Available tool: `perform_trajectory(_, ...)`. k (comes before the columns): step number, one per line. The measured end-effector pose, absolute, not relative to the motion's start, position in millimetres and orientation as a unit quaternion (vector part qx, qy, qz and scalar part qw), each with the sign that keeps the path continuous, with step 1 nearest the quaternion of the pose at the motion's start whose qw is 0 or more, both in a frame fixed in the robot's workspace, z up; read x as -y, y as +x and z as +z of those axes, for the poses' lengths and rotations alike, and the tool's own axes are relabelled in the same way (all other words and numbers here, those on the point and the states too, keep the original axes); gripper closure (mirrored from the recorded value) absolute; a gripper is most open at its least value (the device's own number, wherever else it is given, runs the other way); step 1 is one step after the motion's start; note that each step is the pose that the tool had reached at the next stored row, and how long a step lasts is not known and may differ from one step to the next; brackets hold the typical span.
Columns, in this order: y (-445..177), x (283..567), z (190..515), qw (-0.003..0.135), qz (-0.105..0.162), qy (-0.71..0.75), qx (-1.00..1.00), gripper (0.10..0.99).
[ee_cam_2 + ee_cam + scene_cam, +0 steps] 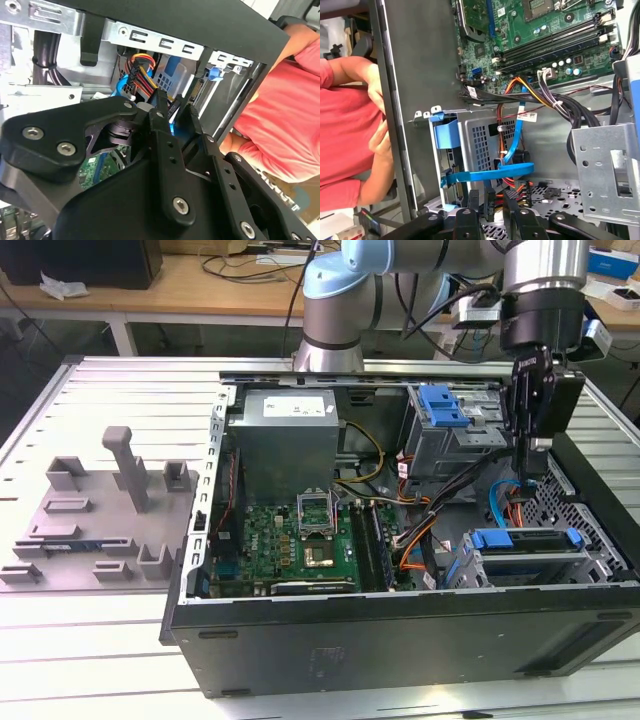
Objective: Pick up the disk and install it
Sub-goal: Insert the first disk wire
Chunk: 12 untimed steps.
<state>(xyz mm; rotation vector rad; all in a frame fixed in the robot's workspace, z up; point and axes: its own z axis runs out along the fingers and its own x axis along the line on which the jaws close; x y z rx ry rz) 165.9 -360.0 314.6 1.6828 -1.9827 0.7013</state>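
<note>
— Hanging over the open black metal computer case [400, 630], the arm's black two-finger gripper [527, 468] is seen at the exterior view's right. Is anything held?
— Nothing. In the second wrist view its fingers [161, 130] are parted by a narrow gap, and nothing is clasped between them.
— Where is the flat rectangular disk framed in bright blue plastic [525, 540] to be found?
— At the lower right of the exterior view, at the grey metal drive cage [468, 572], just below the gripper. Whether it is fully seated cannot be told.
— How is this approach best done?
— The gripper is best centred over the blue frame, it is judged, so that the blue and orange cables [497, 505] beside it are not snagged.
</note>
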Motion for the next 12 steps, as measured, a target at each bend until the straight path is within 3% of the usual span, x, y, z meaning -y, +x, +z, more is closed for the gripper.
perform_trajectory(5, 165.9, 359.7, 313.8, 0.225, 0.257, 0.608, 0.717, 0.776)
perform_trajectory(7, 165.9, 359.7, 313.3, 0.226, 0.258, 0.608, 0.716, 0.91)
perform_trajectory(12, 165.9, 359.7, 312.4, 0.227, 0.26, 0.607, 0.716, 0.918)
